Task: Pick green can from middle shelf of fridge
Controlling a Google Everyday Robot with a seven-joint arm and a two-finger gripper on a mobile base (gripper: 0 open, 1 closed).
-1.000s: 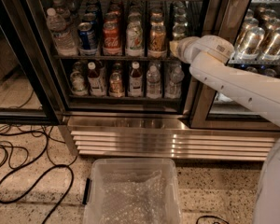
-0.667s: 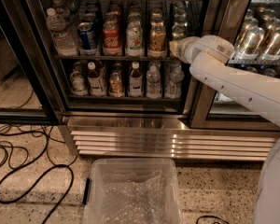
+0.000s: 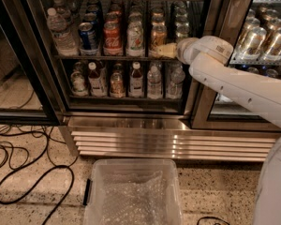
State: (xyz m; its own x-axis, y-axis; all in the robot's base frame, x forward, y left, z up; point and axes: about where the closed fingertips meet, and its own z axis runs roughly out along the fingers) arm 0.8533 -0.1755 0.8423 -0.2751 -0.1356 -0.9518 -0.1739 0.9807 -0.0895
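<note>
Reaching into the fridge (image 3: 168,142) from the right, the gripper (image 3: 165,50) sits low against the orange-gold can (image 3: 158,33) at the middle shelf (image 3: 84,57); its grip state cannot be told. The green can (image 3: 135,37) stands upright on that shelf between the red cola can (image 3: 112,36) and the orange-gold can, apart from the gripper.

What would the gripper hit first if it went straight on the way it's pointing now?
Probably the orange-gold can: the gripper points left along the middle shelf, its tip at that can's foot. If it sits nearer the camera than that can, the green can comes next. Depth is unclear.
</note>
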